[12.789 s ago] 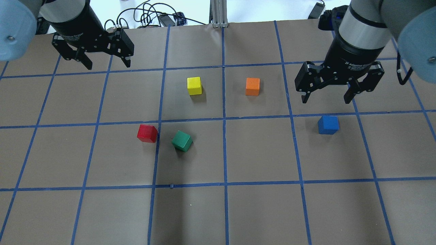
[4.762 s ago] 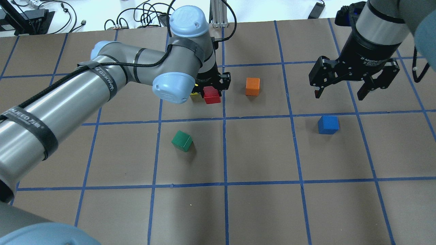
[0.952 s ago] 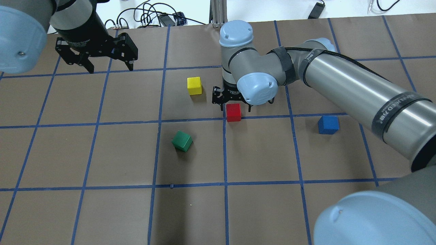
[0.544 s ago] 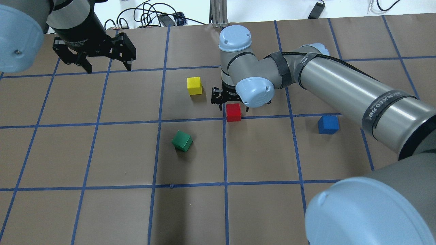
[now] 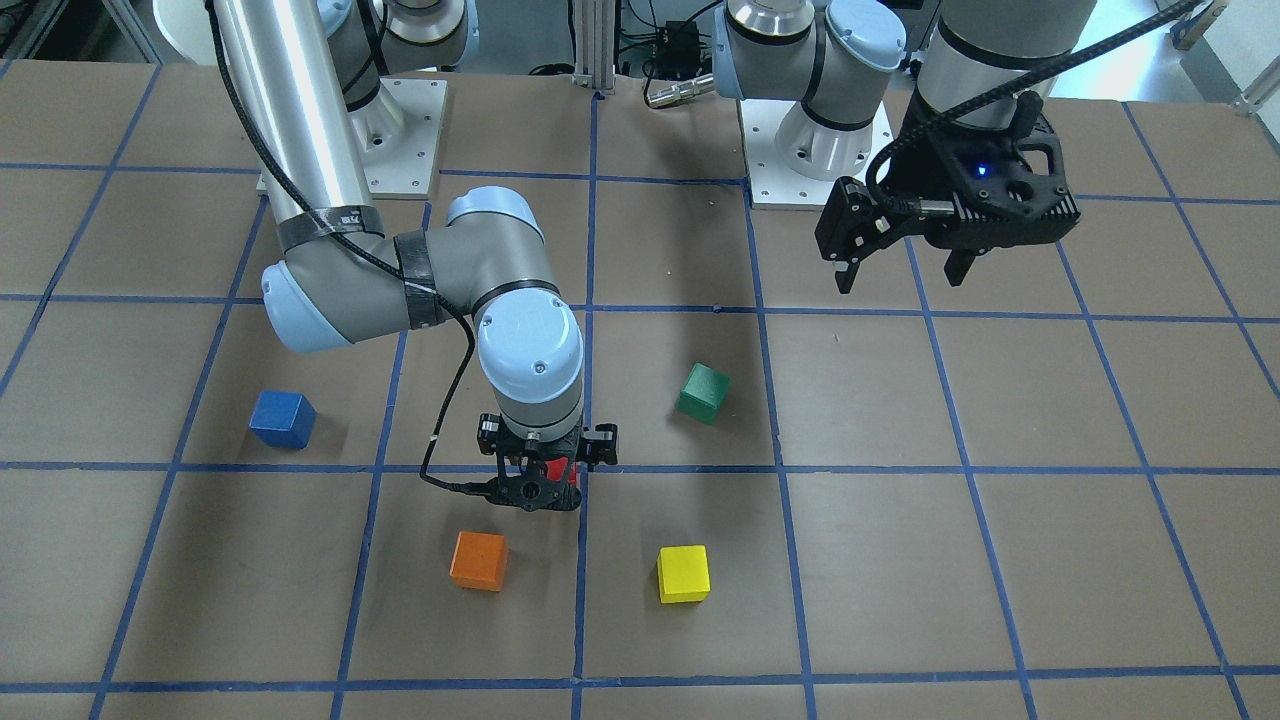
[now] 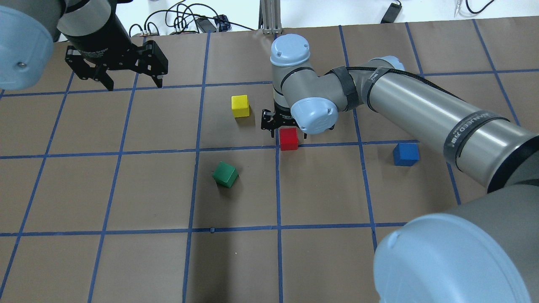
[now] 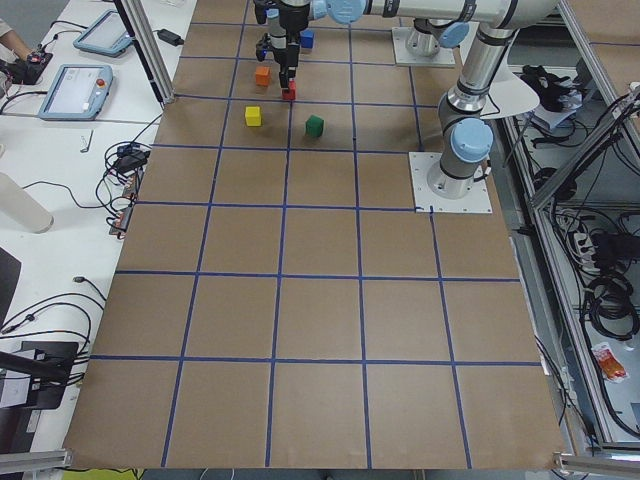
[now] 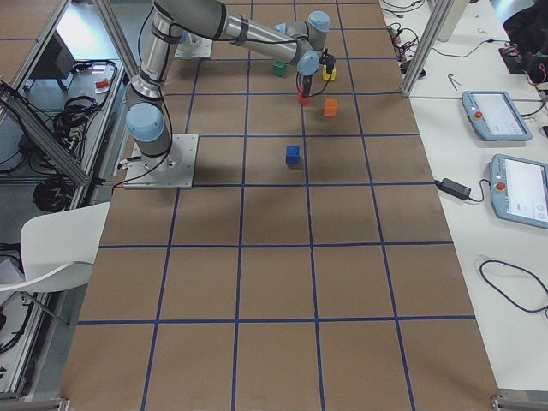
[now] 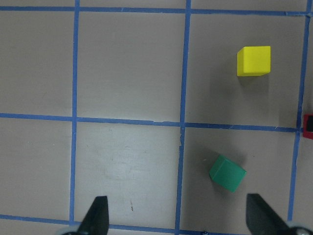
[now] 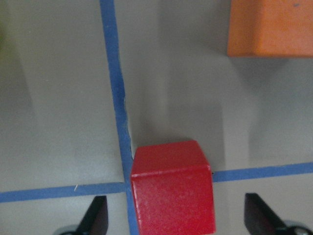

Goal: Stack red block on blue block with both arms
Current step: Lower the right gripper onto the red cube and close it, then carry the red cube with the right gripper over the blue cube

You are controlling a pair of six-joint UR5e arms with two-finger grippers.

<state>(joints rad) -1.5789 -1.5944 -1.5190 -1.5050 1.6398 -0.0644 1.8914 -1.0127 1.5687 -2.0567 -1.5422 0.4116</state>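
While both arms reach over the brown taped desk, we note the right arm stretched in from the right edge toward the middle, with its wrist pointing straight down. The left arm is raised over the desk's left half. The right gripper is low over the red block, fingers released and spread wide. In the right wrist view the block lies between them with a gap on each side, so nothing is grasped. The left gripper hangs in the air, fingers spread too, grasping nothing. The red block sits flat on the desk at a tape crossing near the middle. The blue block rests alone toward the right edge, well apart from the red one. The green block is tilted off the grid, left of the red block. The yellow block and orange block sit toward the far edge, either side of the right gripper.
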